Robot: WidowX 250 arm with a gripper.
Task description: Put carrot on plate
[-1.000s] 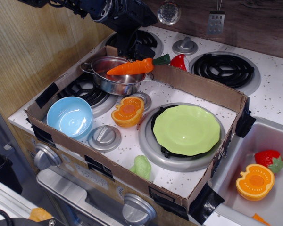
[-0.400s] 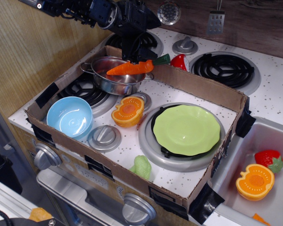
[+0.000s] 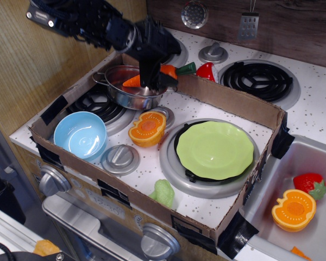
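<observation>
The orange carrot point(image 3: 131, 81) with its dark green top point(image 3: 186, 68) lies across the rim of the steel pot point(image 3: 125, 93) at the back left of the cardboard tray. My black gripper point(image 3: 152, 81) has come down over the carrot's middle and hides it. Its jaws stand on either side of the carrot, still apart. The lime-green plate point(image 3: 214, 149) lies on the front right burner, with nothing on it, well to the right and front of the gripper.
A halved orange pumpkin toy point(image 3: 147, 129) lies between pot and plate. A light blue bowl point(image 3: 80, 135) sits front left, a green toy point(image 3: 163, 191) at the tray's front edge. Cardboard walls point(image 3: 233, 100) ring the stove. The sink point(image 3: 315, 163) at right holds toy food.
The gripper has dropped from above the pot down onto the carrot's middle. The carrot has stayed on the pot rim.
</observation>
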